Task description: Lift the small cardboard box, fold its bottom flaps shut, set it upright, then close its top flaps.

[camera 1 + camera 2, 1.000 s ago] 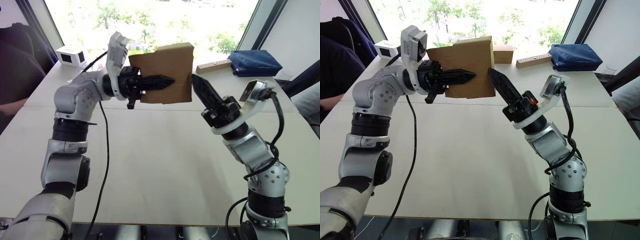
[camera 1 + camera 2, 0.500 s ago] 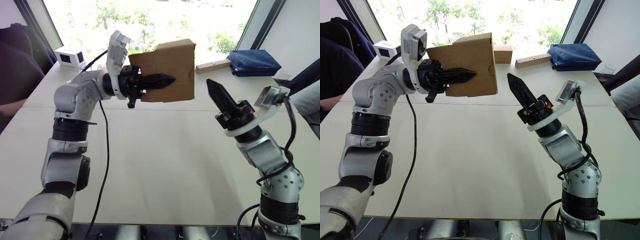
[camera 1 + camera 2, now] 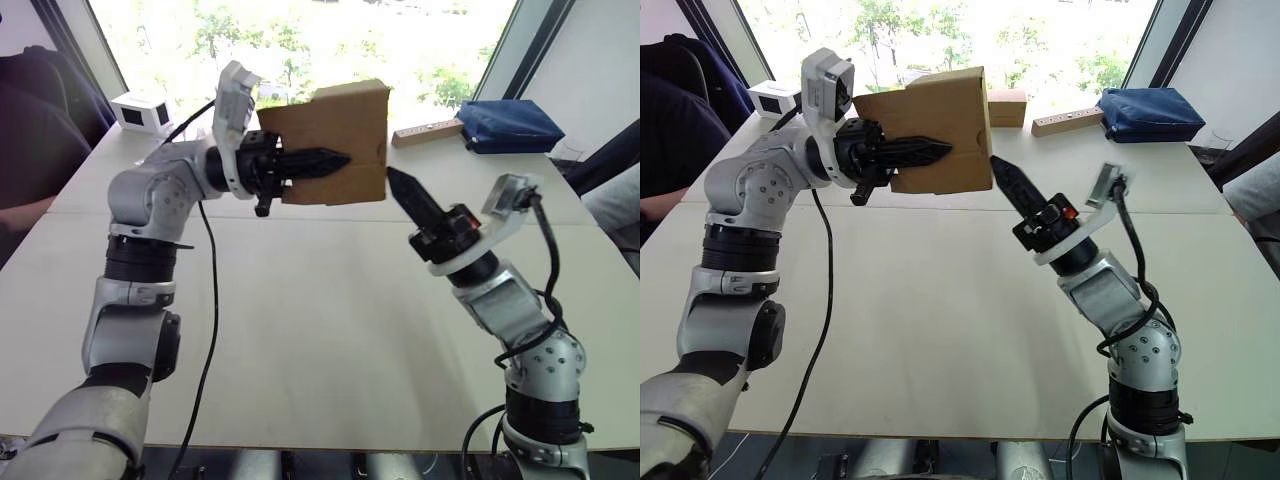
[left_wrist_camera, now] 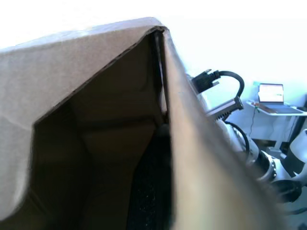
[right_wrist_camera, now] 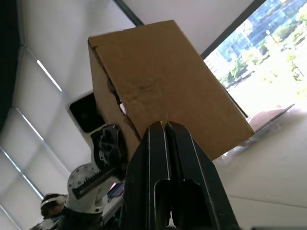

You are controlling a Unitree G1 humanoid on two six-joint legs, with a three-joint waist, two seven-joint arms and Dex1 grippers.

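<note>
Cardboard box held aloft, right hand at its edge

Brown and unmarked, the small cardboard box (image 3: 338, 140) sits in the upper middle of the frame, held clear above the white tabletop (image 3: 320, 330). The left hand (image 3: 318, 163) is clamped on it, one black finger across the outer wall. The right hand (image 3: 1002, 170), fingers pressed together into a point, has its tip at the box's lower right corner. To fold the bottom flaps well, the closed tip should probably push squarely against a flap near its hinge while the left hand holds the box steady
</note>
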